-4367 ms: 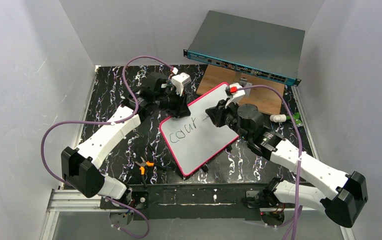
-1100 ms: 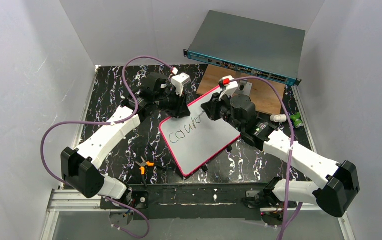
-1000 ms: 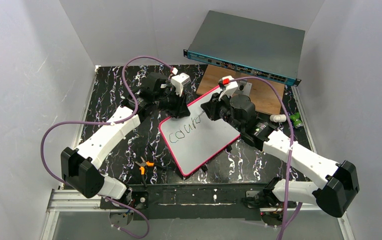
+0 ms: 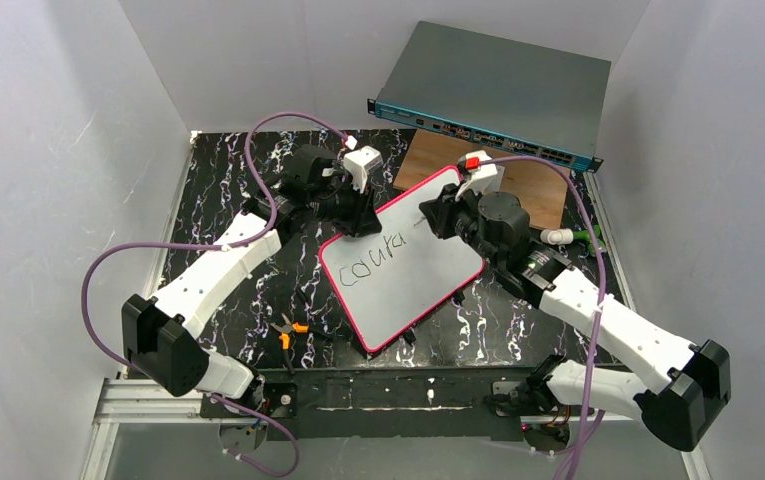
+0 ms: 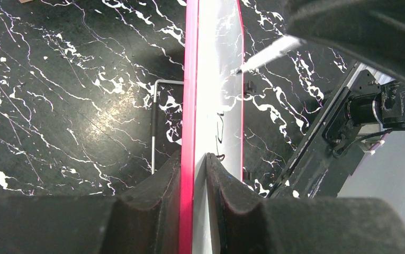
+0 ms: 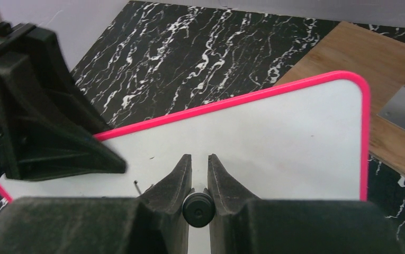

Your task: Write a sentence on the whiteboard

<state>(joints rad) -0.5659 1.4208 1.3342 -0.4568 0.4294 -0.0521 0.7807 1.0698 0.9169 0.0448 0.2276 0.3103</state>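
We log the whiteboard [image 4: 408, 275] with its long axis diagonal, near-left to far-right. Its pink edge is pinched between the left gripper [image 5: 194, 159] fingers. The right gripper [image 6: 199, 159] fingers clamp a marker [image 6: 198, 208]. The sentence [image 4: 378, 256] reads "coura".

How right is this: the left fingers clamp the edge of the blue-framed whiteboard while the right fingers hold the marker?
No: the whiteboard has a pink-red frame, not blue; the left wrist view shows it. The left fingers clamp its edge; the right fingers hold the marker.
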